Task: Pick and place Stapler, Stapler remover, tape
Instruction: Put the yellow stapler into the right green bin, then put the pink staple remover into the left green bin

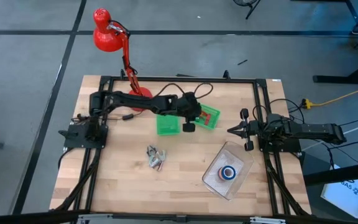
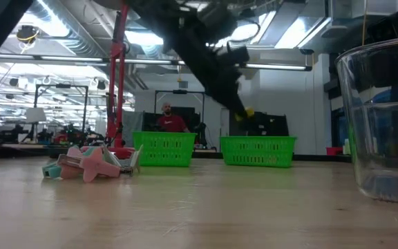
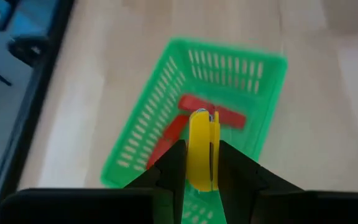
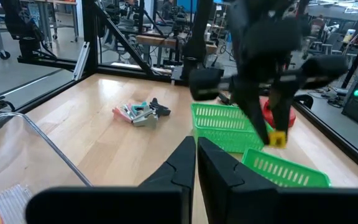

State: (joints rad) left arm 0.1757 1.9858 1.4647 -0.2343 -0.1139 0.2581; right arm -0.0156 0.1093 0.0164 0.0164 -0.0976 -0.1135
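Observation:
My left gripper [image 1: 190, 125] hangs above the table's middle, between two green baskets, shut on a yellow stapler remover. In the left wrist view the right-hand basket [image 3: 229, 68] lies below it with a red elongated thing [image 3: 225, 116] inside. A blue tape roll [image 1: 228, 172] sits in a clear container [image 1: 244, 163] at the near right. A heap of small pink, teal and grey pieces [image 1: 156, 157] lies on the table near the middle; which is the stapler I cannot tell. My right gripper [image 4: 196, 155] waits shut at the table's right edge. My left gripper pinches the yellow stapler remover between its two fingers. The fingers slant down from the table's left side. The stapler remover is lifted clear, above the basket.
The second green basket [image 1: 168, 124] stands just left of my left gripper. A red desk lamp [image 1: 107, 34] rises from its base at the table's far side, behind my left arm. Bare wood lies along the near edge, left of the clear container.

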